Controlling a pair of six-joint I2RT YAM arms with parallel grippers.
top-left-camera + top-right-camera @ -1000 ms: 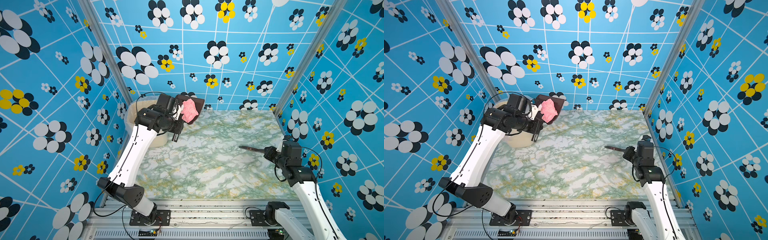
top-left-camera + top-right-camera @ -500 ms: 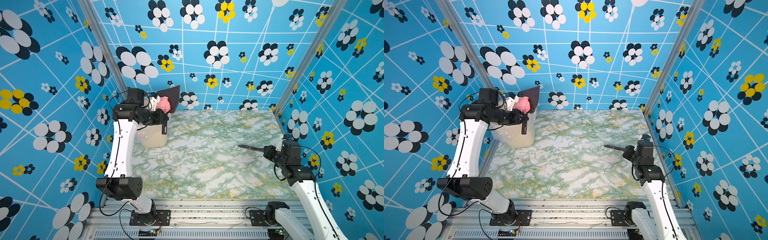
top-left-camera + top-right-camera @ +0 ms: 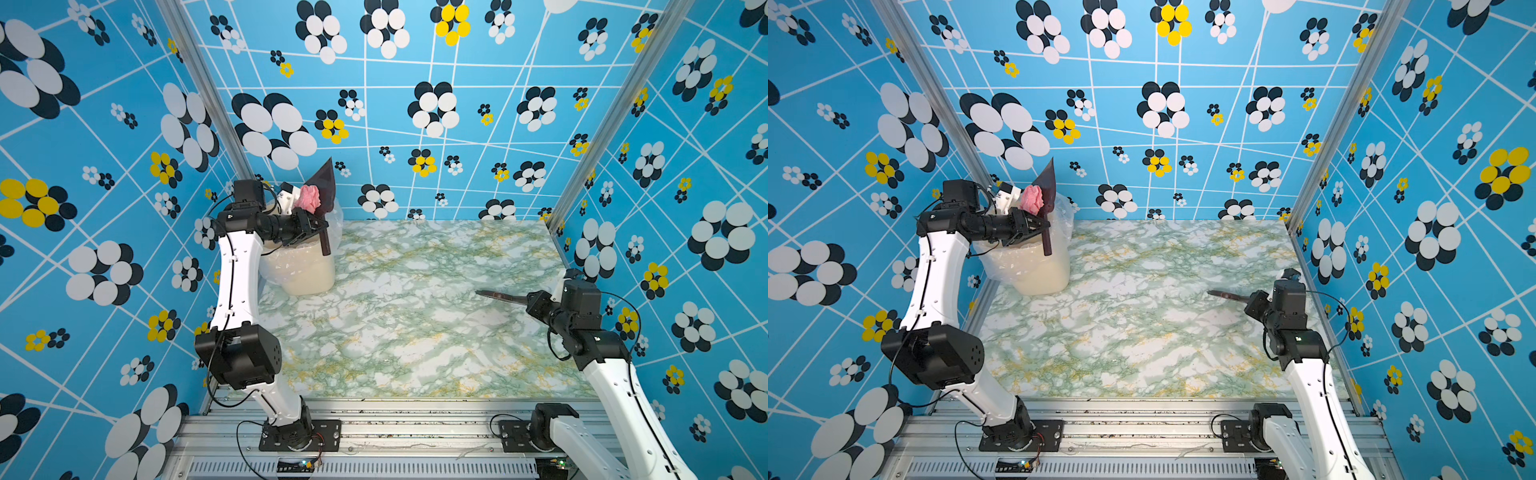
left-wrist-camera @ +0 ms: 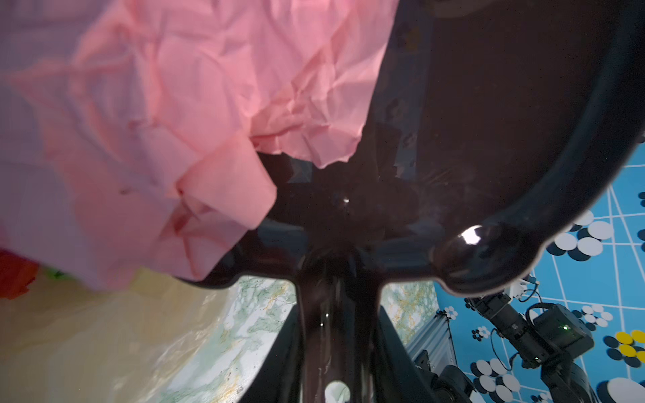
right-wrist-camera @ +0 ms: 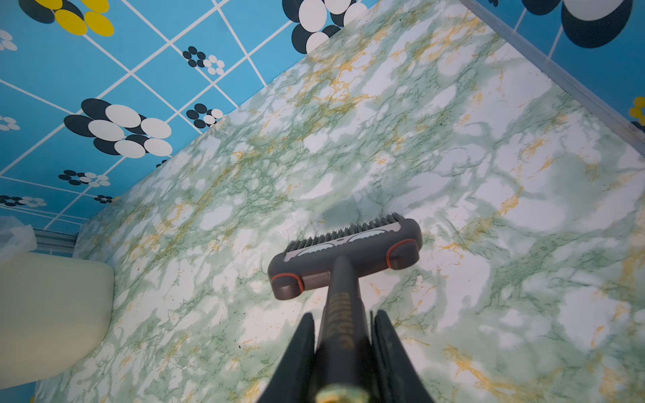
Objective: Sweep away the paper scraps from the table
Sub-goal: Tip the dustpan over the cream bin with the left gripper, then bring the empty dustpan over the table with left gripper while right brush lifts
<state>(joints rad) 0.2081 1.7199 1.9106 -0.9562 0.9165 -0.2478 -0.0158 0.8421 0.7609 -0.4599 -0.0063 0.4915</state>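
**Dustpan tilting over the bin, brush held aside**

In both top views, the left pincer point(image 3: 322, 232) is clamping the handle of the dustpan point(image 3: 325, 183). It is holding the pan steeply tilted above the bin point(image 3: 303, 274) at the counter's point(image 3: 415, 332) far left, with pink paper scraps point(image 3: 308, 198) inside. In the left wrist view, the paper scraps point(image 4: 174, 122) are crowding the pan's edge. In the right wrist view, the right pincer point(image 5: 343, 349) is gripping the brush point(image 5: 345, 254) over the counter's right side.

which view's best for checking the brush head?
Right wrist view: the brush is close and unobstructed, bristles and head clear, handle in the right gripper. In both top views it is only a thin dark sliver. The left wrist view shows no brush.
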